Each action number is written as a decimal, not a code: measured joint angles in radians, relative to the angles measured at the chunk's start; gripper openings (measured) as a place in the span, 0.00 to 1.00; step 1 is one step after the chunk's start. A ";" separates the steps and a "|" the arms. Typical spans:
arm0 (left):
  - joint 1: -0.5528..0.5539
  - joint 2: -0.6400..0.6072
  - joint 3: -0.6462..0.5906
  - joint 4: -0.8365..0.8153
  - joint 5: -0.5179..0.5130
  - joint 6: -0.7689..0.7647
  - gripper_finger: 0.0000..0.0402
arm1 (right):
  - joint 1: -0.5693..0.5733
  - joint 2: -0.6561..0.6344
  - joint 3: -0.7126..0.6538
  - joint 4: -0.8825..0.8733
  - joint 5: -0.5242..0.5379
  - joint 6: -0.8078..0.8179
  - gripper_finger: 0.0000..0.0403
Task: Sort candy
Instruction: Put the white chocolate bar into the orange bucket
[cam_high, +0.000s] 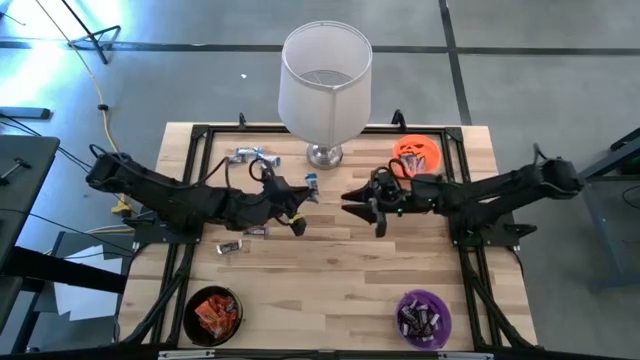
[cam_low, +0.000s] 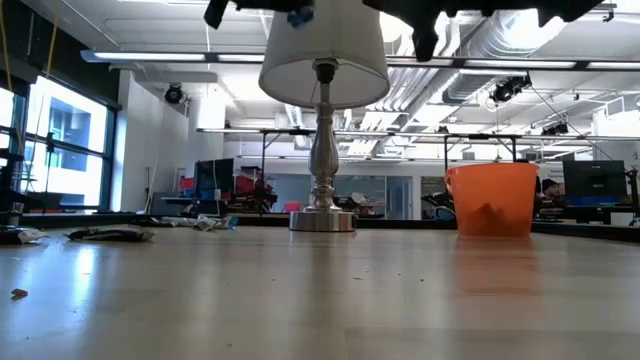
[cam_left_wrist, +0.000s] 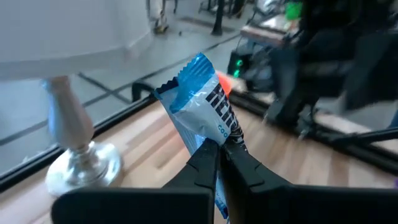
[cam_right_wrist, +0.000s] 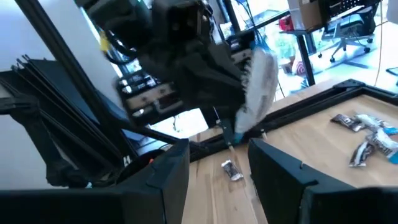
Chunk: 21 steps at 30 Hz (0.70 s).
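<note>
Left wrist view is showing where the main risk lies: the blue-and-white wrapped candy bar (cam_left_wrist: 200, 99) is being pinched only near its middle by the left gripper (cam_left_wrist: 219, 152), so the wrapper is standing free above and below the closed fingertips. A slip is being judged likely if the arm is swung quickly or if the smooth wrapper is creased, and the bar could then be dropped onto the wooden table (cam_high: 340, 270) short of any bowl. A second hazard is being posed by the right gripper (cam_high: 362, 205), which is being held at mid-table facing the left gripper (cam_high: 298, 205), with only a small gap between the two; a collision or a knocked bar is being judged possible if either arm is advanced without the other being cleared. The lamp (cam_high: 325, 85) is also standing just behind both grippers and could be struck by a raised arm. The left jaws are being kept fully closed on the candy bar (cam_right_wrist: 258, 84), which is being carried above the table surface. The right jaws are being held partly open, with nothing between them and nothing being touched. Loose candy (cam_high: 252, 155) is lying at the rear left of the table and further pieces (cam_high: 232, 247) near the left arm. The orange bowl (cam_high: 418, 152), the purple bowl (cam_high: 424, 316) and the black bowl (cam_high: 212, 314) are already being used for sorted pieces.
</note>
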 joint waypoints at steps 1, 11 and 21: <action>-0.006 0.005 0.000 0.022 -0.003 0.011 0.00 | 0.000 0.020 0.000 0.023 0.000 0.000 0.40; -0.041 0.091 0.000 0.159 -0.005 0.044 0.00 | -0.009 0.132 0.002 0.238 -0.005 0.000 0.40; -0.041 0.145 0.000 0.277 0.012 0.058 0.00 | -0.009 0.132 0.002 0.239 -0.015 -0.005 0.40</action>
